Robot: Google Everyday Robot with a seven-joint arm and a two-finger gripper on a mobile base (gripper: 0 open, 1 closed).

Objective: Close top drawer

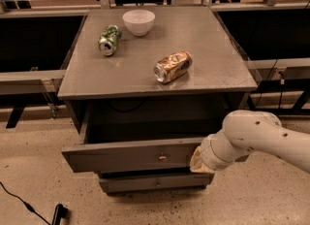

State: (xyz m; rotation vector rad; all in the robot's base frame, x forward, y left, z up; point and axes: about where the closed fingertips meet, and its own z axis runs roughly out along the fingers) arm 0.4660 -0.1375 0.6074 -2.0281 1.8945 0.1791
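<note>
The top drawer (121, 156) is seen pulled well out from under the bench (218, 73), its front panel running left to right. The tool (197, 159) is set at the right end of that panel, right of the knob (162, 157). Whether it is open or holds anything cannot be told, as it is hidden by the arm. A push straight back under the bench is judged to be needed.

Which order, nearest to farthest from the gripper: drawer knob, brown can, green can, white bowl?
The gripper sits at the right end of the top drawer front.
1. knob: drawer front centre, just beside it.
2. brown can: tabletop middle.
3. green can, back left, and white bowl, back centre: too close to call.
</note>
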